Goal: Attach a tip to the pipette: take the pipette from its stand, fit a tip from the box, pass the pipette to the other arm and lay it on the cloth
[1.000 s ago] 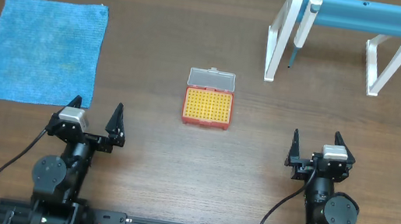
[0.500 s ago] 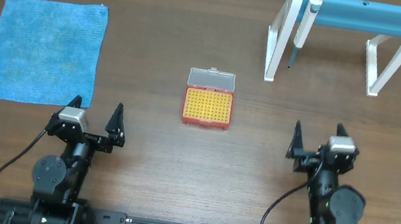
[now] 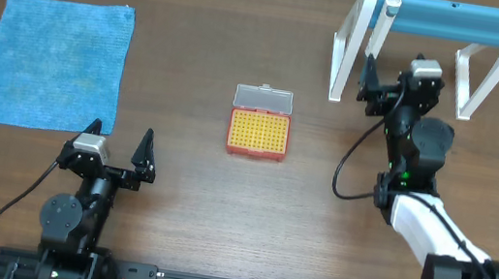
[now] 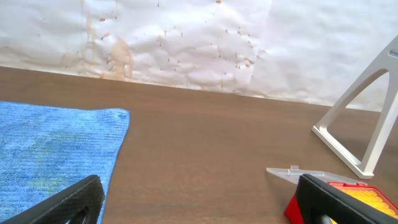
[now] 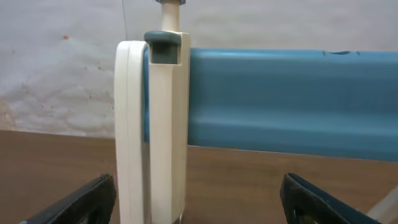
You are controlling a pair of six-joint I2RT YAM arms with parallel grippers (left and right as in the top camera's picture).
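The white pipette [image 3: 379, 31] hangs upright at the left end of the blue-barred stand [image 3: 457, 20] at the back right. My right gripper [image 3: 396, 82] is open just in front of it; in the right wrist view the pipette [image 5: 166, 124] stands a little to one side of centre between the spread fingers of that gripper [image 5: 196, 208], untouched. The orange tip box [image 3: 258, 133] sits mid-table with its clear lid [image 3: 264, 99] open. The blue cloth [image 3: 55, 63] lies flat at the left. My left gripper [image 3: 119, 144] is open and empty near its base.
The stand's white legs [image 3: 344, 50] flank the pipette, and its blue bar [image 5: 292, 102] runs across behind the right gripper. The left wrist view shows the cloth [image 4: 50, 149], the tip box [image 4: 367, 196] and a stand leg [image 4: 367, 118]. A pale wall backs the table.
The right arm has risen from its rest near the base and stretched toward the back, bringing its open gripper up to the pipette on the stand. The left arm has not moved.
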